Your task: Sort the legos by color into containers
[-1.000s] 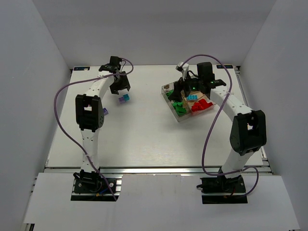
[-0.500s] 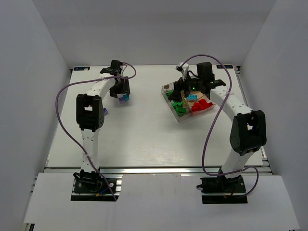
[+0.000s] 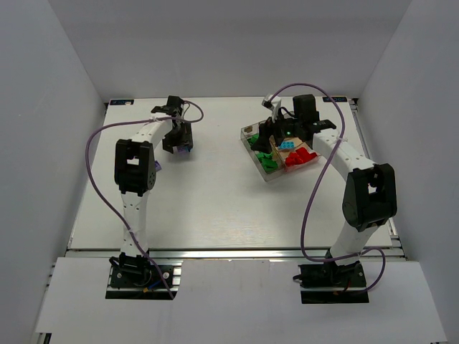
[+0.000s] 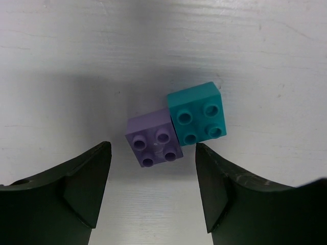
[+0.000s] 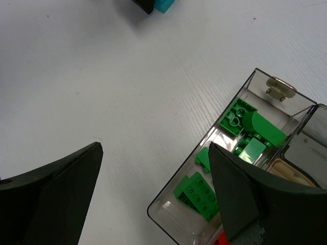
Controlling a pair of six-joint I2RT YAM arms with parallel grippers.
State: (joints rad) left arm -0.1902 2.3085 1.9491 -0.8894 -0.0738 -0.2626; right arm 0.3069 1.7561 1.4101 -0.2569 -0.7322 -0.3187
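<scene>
A light purple lego (image 4: 154, 144) and a cyan lego (image 4: 196, 113) lie corner to corner on the table. My left gripper (image 4: 152, 176) hovers over them, open, its jaws standing either side of the purple one and touching nothing. In the top view the left gripper (image 3: 178, 140) covers both, apart from a purple sliver (image 3: 185, 151). The clear tray (image 3: 271, 178) holds green legos (image 3: 267, 159), red legos (image 3: 301, 158) and cyan legos (image 3: 288, 145) in separate containers. My right gripper (image 5: 156, 153) is open and empty over the tray's long container (image 5: 168, 204) of green legos (image 5: 245, 132).
A small purple piece (image 3: 156, 165) shows beside the left arm's elbow. A beige clasp (image 5: 280, 89) sits at the tray's far corner. The white enclosure walls (image 3: 64, 107) rise around the table.
My left gripper has moved down over the purple and cyan legos, hiding them in the top view, and its jaws have widened slightly. The right arm has stayed still.
</scene>
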